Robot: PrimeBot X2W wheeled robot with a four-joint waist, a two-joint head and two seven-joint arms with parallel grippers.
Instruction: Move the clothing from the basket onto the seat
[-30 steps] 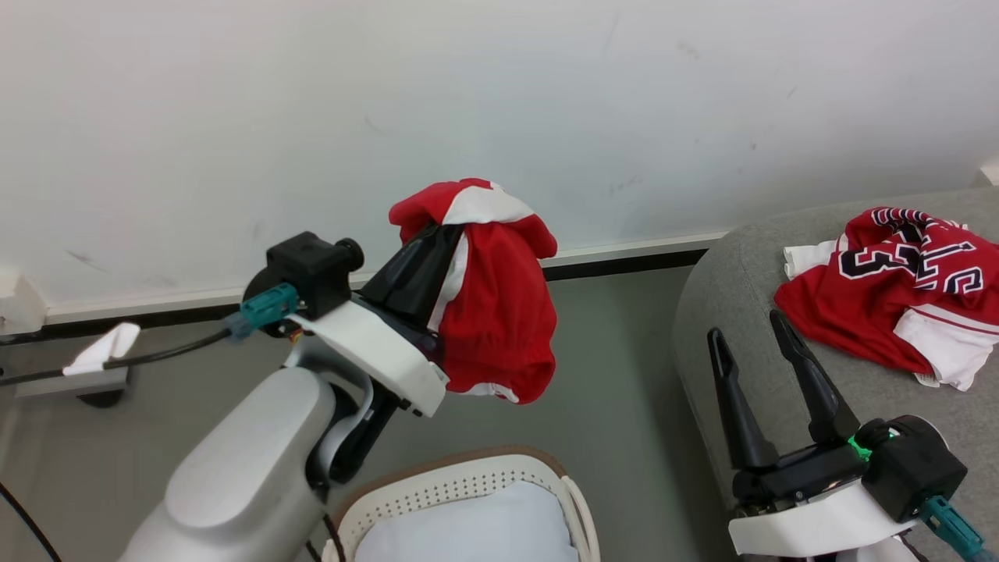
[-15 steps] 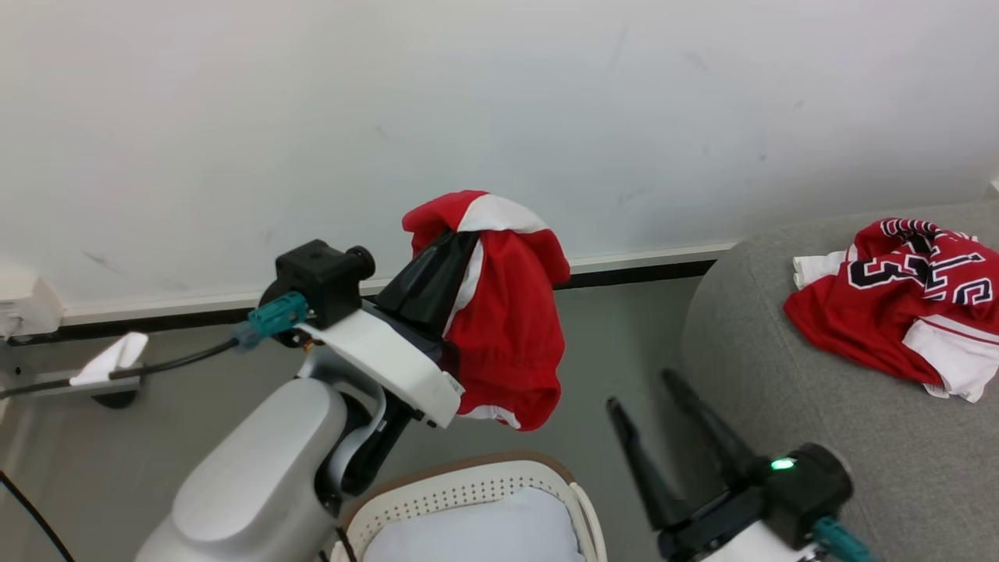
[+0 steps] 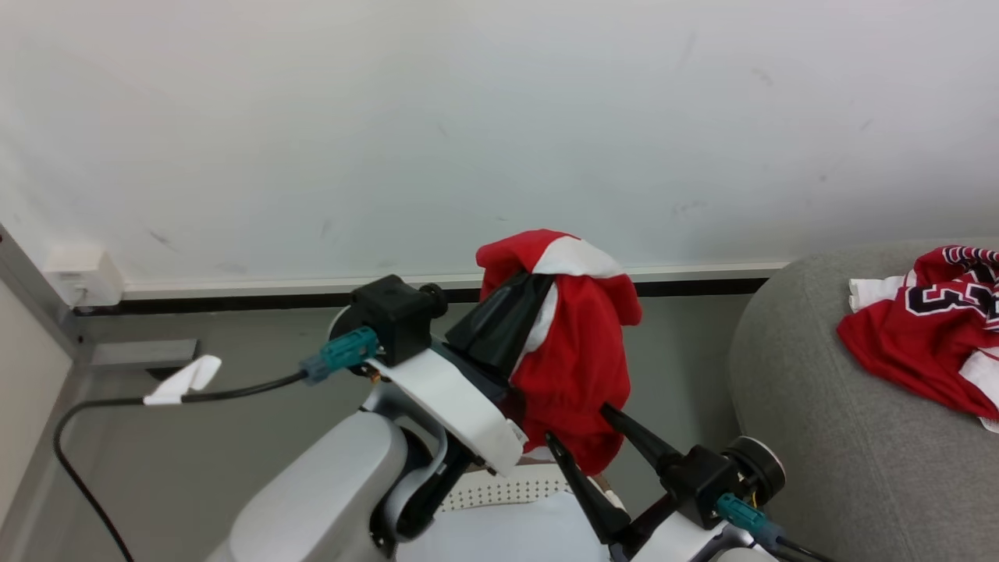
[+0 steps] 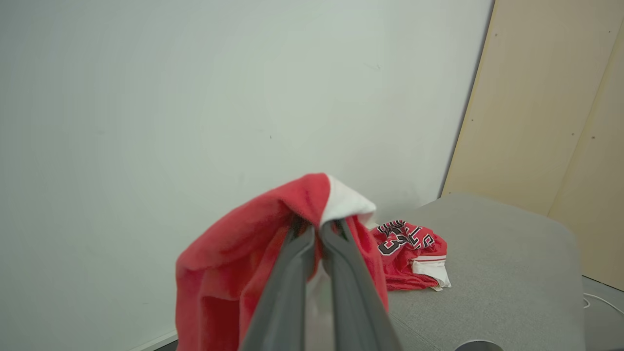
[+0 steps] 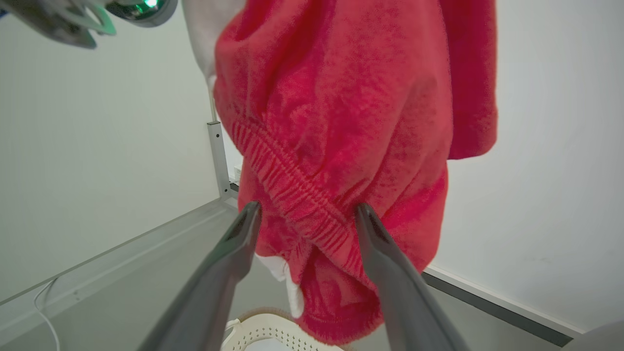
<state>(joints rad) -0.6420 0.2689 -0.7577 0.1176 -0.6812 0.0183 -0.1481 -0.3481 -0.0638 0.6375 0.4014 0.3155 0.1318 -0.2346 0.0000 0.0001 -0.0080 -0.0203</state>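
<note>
**Q:** What has been moved since a second ago?

**A:** The right gripper (image 3: 577, 424) has been swung left, away from the seat (image 3: 812, 421), and brought down to the hanging red garment (image 3: 581, 367). The head view itself has also been turned to the left.

**Q:** How is that garment held?

**A:** It is pinched near its top between the closed fingers of the left gripper (image 3: 524, 293). It is hung in the air above the near basket (image 3: 507, 492), with the white wall (image 3: 390, 140) far behind.

**Q:** And the right claw?

**A:** Its fingers are spread wide, one set to each side of the gathered waistband low on the garment. Nothing is clamped by them.

**Q:** Where is the other piece of clothing seen?

**A:** The lettered jersey (image 3: 921, 328) is seen crumpled on the grey seat, at the far right. A pale pad (image 3: 499, 538) is seen lining the basket.
</note>
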